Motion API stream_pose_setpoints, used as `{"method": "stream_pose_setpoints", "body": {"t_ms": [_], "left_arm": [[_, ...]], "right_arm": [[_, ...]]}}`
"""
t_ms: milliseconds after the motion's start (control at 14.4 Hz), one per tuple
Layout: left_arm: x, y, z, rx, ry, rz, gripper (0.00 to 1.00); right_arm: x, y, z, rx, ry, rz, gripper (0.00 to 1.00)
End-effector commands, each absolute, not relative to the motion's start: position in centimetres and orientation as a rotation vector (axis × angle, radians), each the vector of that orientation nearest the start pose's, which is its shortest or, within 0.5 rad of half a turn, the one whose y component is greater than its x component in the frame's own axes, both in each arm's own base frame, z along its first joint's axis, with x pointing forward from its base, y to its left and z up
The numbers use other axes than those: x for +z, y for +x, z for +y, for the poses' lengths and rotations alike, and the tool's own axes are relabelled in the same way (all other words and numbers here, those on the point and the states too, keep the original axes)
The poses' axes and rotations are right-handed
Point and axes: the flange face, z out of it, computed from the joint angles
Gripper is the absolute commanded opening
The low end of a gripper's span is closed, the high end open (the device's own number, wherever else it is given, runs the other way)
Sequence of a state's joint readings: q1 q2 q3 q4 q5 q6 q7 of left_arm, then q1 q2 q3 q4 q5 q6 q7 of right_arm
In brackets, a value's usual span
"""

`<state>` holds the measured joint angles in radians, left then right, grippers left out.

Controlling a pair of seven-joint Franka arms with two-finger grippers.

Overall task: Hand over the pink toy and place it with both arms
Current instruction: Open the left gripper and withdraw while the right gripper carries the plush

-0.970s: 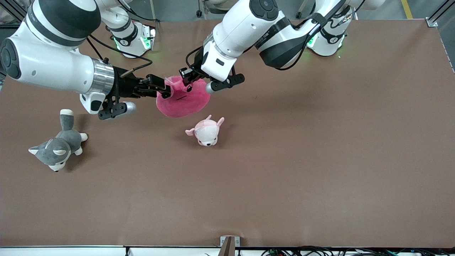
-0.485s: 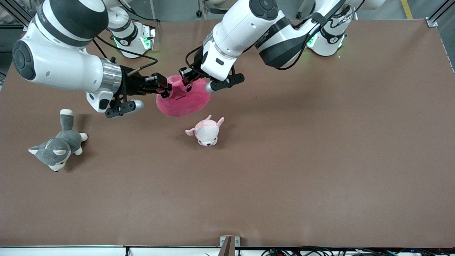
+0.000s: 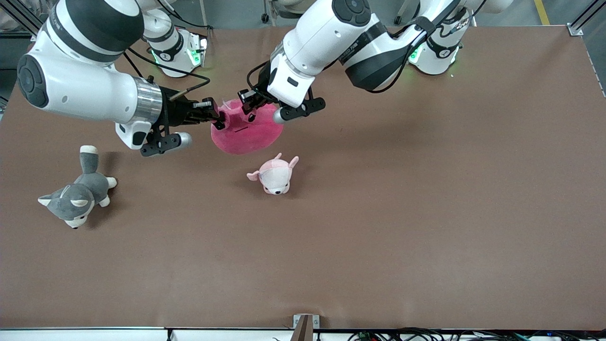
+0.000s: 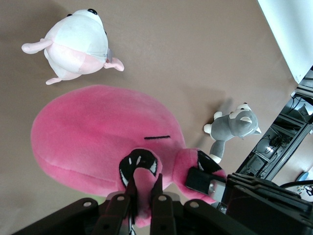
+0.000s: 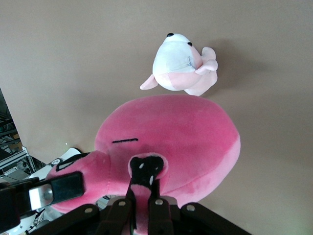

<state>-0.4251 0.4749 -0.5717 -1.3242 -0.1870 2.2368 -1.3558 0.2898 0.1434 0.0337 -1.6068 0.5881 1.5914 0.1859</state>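
Note:
The pink toy (image 3: 246, 132), a round hot-pink plush, hangs in the air between the two arms, over the table toward the robots' bases. My left gripper (image 3: 247, 105) is shut on a fold of it beside a dark eye; the left wrist view shows the toy (image 4: 98, 132) pinched between its fingers (image 4: 131, 188). My right gripper (image 3: 218, 121) is shut on the toy's edge toward the right arm's end; the right wrist view shows the toy (image 5: 186, 132) clamped between its fingers (image 5: 157, 193). Each wrist view shows the other gripper's black finger on the toy.
A small pale pink-and-white plush (image 3: 274, 174) lies on the table just nearer the front camera than the held toy. A grey-and-white plush dog (image 3: 78, 192) lies toward the right arm's end. The brown table (image 3: 426, 199) spreads wide toward the left arm's end.
The right gripper has moved in toward the toy and closed on its edge. The toy has stayed at about the same height. The left gripper has kept its hold.

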Motion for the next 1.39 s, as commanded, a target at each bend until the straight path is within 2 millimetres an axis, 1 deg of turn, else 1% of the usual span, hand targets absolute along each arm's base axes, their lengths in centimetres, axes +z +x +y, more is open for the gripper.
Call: {"method": "stream_pose_setpoints", "body": {"t_ms": [0, 69, 139, 277, 346, 416, 485, 554, 693, 762, 970, 1039, 1177, 1247, 1316], "left_arm": [[56.1, 46.9, -55.3, -0.245, 2.391, 0.712, 0.47], [56.3, 47.0, -55.1, -0.228, 2.398, 0.708, 0.8], [56.8, 46.9, -54.9, -0.203, 2.402, 0.698, 1.0], [57.6, 47.4, -53.8, -0.165, 2.422, 0.698, 1.0], [58.4, 48.1, -52.4, -0.125, 2.453, 0.702, 1.0], [58.5, 49.2, -50.7, -0.067, 2.506, 0.689, 1.0], [59.3, 50.2, -48.5, 0.003, 2.572, 0.632, 1.0], [60.0, 51.2, -46.2, 0.058, 2.635, 0.553, 1.0], [60.4, 53.5, -41.6, 0.099, 2.737, 0.404, 1.0], [60.4, 54.9, -38.8, 0.112, 2.777, 0.369, 1.0], [61.3, 58.3, -31.0, 0.193, 2.868, 0.332, 1.0], [61.2, 58.9, -29.0, 0.188, 2.898, 0.283, 1.0], [60.6, 60.4, -23.9, 0.162, 2.983, 0.196, 1.0], [60.6, 60.8, -21.8, 0.157, 3.034, 0.152, 1.0], [60.9, 60.7, -20.8, 0.172, 3.083, 0.103, 1.0]], "right_arm": [[54.9, 54.0, 24.3, 0.406, -2.589, -0.096, 0.03], [54.9, 54.1, 24.2, 0.407, -2.59, -0.093, 0.03], [54.9, 54.0, 24.1, 0.418, -2.589, -0.095, 0.03], [55.0, 54.2, 23.4, 0.416, -2.589, -0.083, 0.03], [55.1, 54.4, 22.8, 0.409, -2.588, -0.074, 0.03], [55.0, 54.8, 21.9, 0.404, -2.587, -0.057, 0.03], [54.9, 55.2, 20.8, 0.396, -2.584, -0.039, 0.03], [54.8, 55.9, 18.9, 0.384, -2.581, 0.001, 0.03], [54.6, 57.0, 15.7, 0.352, -2.578, 0.037, 0.03], [54.3, 57.6, 13.8, 0.336, -2.582, 0.048, 0.03], [51.4, 59.6, 8.6, 0.344, -2.571, 0.102, 0.03], [50.1, 60.2, 6.9, 0.35, -2.561, 0.106, 0.03], [47.6, 61.0, 4.6, 0.366, -2.548, 0.1, 0.03], [46.4, 61.4, 3.5, 0.378, -2.539, 0.109, 0.03], [45.2, 61.8, 2.8, 0.381, -2.533, 0.1, 0.03]]}}
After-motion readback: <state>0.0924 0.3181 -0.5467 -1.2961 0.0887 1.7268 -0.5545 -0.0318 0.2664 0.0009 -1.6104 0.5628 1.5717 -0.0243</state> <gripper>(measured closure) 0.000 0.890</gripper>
